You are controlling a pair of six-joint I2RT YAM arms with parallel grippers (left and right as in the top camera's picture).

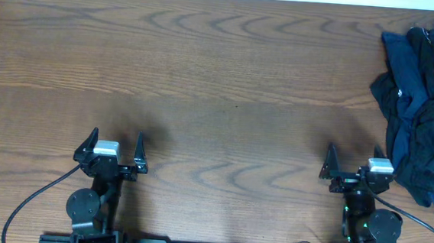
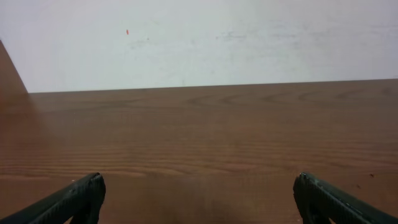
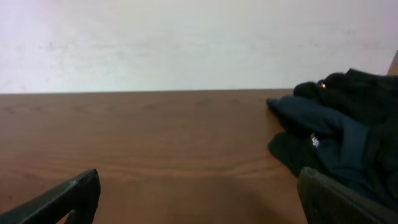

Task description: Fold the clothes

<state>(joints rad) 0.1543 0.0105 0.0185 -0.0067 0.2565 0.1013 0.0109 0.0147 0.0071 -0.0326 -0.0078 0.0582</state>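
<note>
the left pincer [image 1: 116,136] sits at the near edge of the table [image 1: 228,69], its two fingers [image 1: 91,137] spread wide with nothing between them. its own wrist view [image 2: 199,200] shows only bare wood grain ahead of the fingertips and a pale wall [image 2: 199,43] beyond the table's far edge. the right pincer [image 1: 354,154] stands the same way, jaws fully apart and empty.

the clothes [image 1: 425,98] lie in a crumpled heap to the right of the right pincer and ahead of it, running along the table's right side toward the far corner. they are well apart from the left pincer, far off to its right. the near end of the clothes comes just beside the right pincer's right finger. from overhead, whether that fingertip touches the fabric's edge is hard to tell.

from the right wrist camera, the clothes [image 3: 348,134] fill the space ahead and to the right of the open right pincer [image 3: 199,202]. a dark navy fold with a small white mark [image 3: 314,142] lies in front, blacker fabric bunched behind it. a black cable [image 1: 36,193] trails back from the left pincer's arm.
</note>
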